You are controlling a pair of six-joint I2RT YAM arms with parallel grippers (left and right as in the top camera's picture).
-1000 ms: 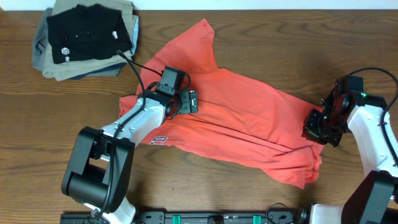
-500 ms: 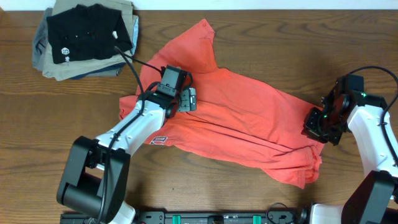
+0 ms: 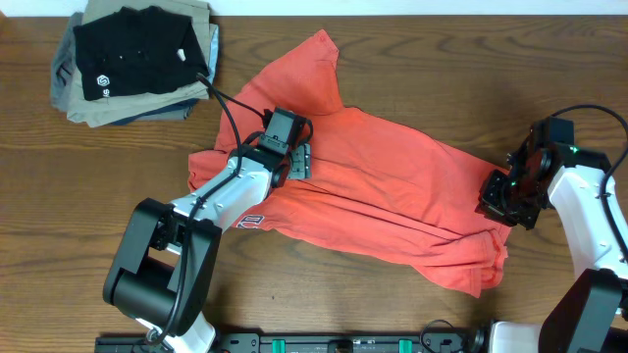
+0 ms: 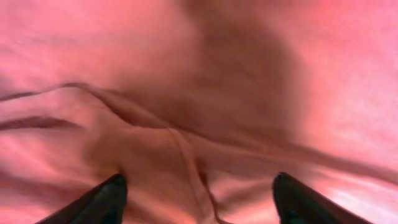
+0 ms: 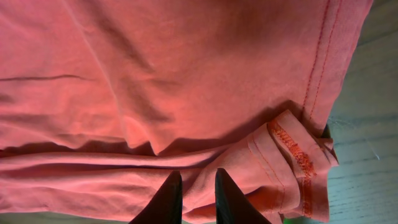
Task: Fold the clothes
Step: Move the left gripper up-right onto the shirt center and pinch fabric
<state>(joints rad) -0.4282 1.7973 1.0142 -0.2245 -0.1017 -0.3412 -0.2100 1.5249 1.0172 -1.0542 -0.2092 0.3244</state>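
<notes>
The clothes [image 3: 392, 196], a coral-red T-shirt, lie spread and rumpled across the middle of the wooden table [image 3: 98, 216]. A bit of white lettering [image 3: 250, 220] peeks out at the shirt's lower left edge. My left gripper [image 3: 298, 163] is down on the shirt's upper left part. In the left wrist view the left gripper [image 4: 199, 199] stands open, and its dark fingertips [image 4: 106, 199] straddle a raised crease of the cloth [image 4: 186, 155]. My right gripper [image 3: 496, 201] sits at the shirt's right edge. In the right wrist view the right gripper [image 5: 198, 186] is partly open above a fold beside the hem [image 5: 292, 149].
A stack of folded garments [image 3: 83, 103] sits at the back left corner, with a black shirt with a small white logo [image 3: 137, 54] on top. The left arm's cable [image 3: 231, 113] runs over the shirt's sleeve. Bare wood [image 5: 367, 124] shows to the right of the hem.
My left gripper has slid a little to the right over the shirt, and its jaws have drawn closer together. The right arm and the shirt's right edge have stayed put.
</notes>
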